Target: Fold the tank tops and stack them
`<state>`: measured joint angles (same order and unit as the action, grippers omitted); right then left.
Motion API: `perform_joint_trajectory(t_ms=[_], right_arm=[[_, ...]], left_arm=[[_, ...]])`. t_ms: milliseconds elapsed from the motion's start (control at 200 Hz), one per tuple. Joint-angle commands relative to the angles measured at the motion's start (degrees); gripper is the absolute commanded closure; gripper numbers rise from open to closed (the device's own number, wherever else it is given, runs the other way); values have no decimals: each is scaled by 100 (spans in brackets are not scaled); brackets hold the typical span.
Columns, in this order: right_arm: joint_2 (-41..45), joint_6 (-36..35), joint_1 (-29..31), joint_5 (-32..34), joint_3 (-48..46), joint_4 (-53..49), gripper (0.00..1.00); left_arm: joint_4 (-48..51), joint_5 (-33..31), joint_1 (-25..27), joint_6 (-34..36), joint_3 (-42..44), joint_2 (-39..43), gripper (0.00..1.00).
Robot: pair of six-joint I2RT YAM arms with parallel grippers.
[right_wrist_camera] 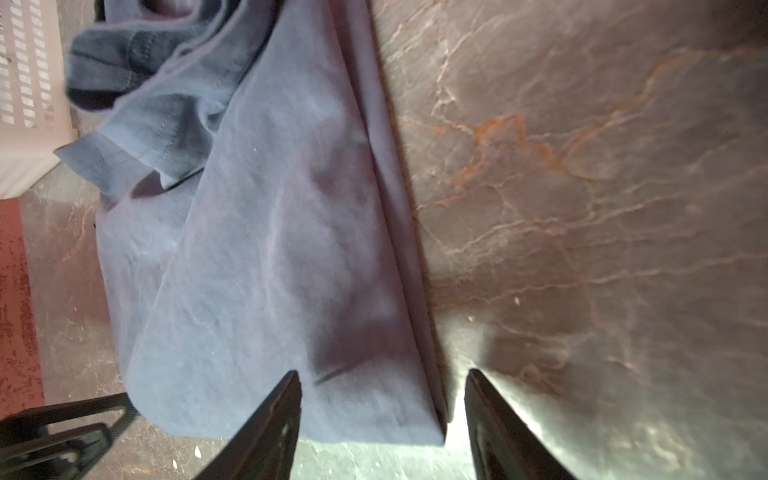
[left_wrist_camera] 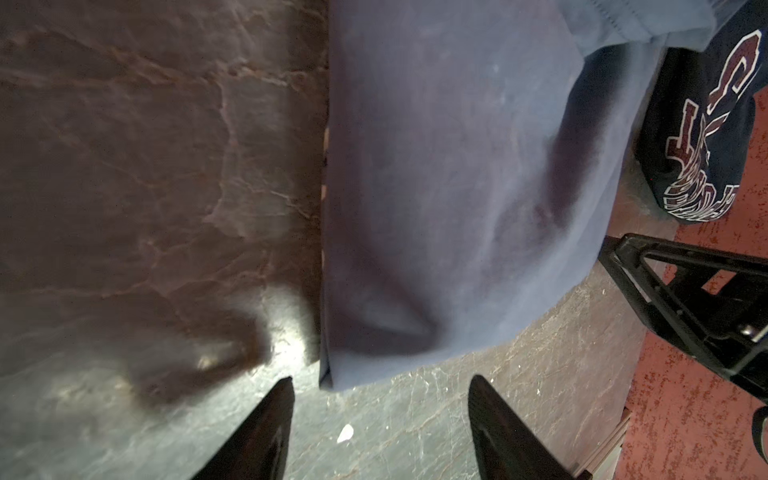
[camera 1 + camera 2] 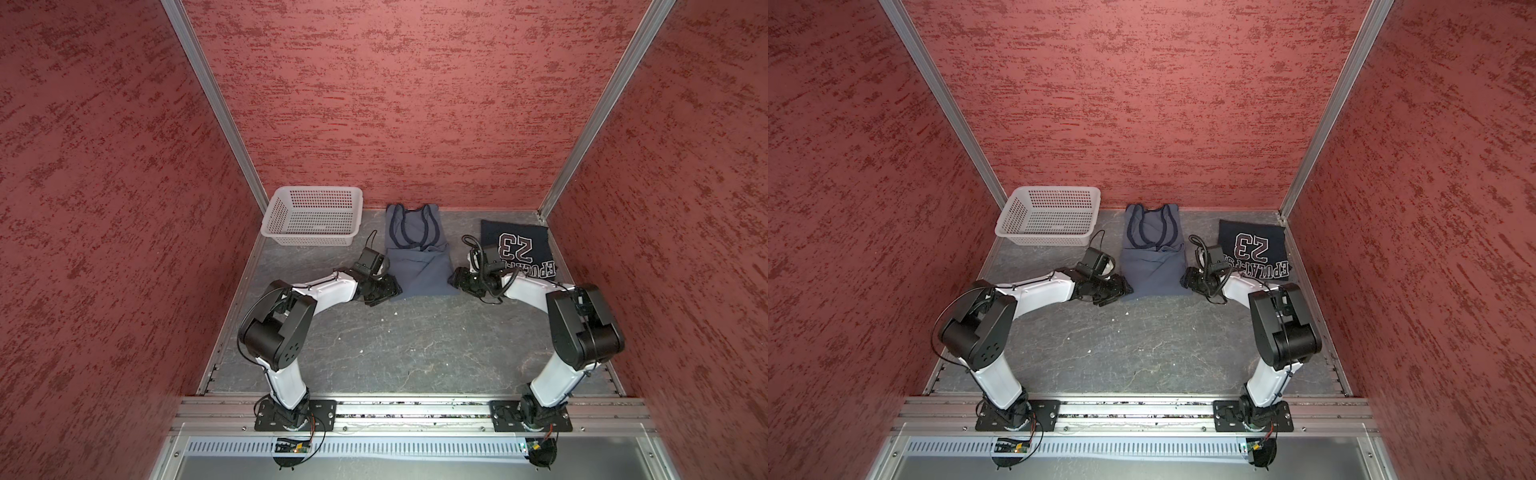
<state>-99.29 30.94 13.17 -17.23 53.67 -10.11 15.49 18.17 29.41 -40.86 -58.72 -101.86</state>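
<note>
Top views: slate grey-blue cloth tank top (image 3: 419,270) half-folded at 12 o'clock on the worktop (image 3: 395,345), dark navy "23" tank top (image 3: 519,247) at 2 o'clock — left jaws and right jaws part-open at the grey-blue hem corners, holding nothing.

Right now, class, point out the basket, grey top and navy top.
basket (image 3: 307,240): in a top view, front wall.
grey top (image 3: 424,274): in a top view, folded lower body.
navy top (image 3: 515,246): in a top view, the 23 print.
</note>
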Motion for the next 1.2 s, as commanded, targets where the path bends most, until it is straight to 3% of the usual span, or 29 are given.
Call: perform_joint_trajectory(t_ms=[0,160,281,661,822,907,1102,1197], right_arm=[[-166,105,-13,-53,-42,168,39],[-199,105,62,55,-121,92,40],[-291,149,116,-11,-134,84,46],[120,236,329,-116,-276,108,87],[769,272,340,195,-595,-84,99],[1221,264,350,299,-809,-269,100],[2503,293,395,336,-1152,-955,100],[3106,340,446,327,-1100,-1420,100]], left_arm=[[-224,159,11,-80,-79,-220,37],[-213,154,87,-67,-155,-352,44],[-293,93,100,-111,-123,-384,52],[-465,72,110,-72,-23,-132,83],[-160,-428,278,102,194,419,95],[-3,-692,387,174,422,851,100],[468,-1173,842,290,857,2102,100],[711,-1092,992,224,941,2680,100]])
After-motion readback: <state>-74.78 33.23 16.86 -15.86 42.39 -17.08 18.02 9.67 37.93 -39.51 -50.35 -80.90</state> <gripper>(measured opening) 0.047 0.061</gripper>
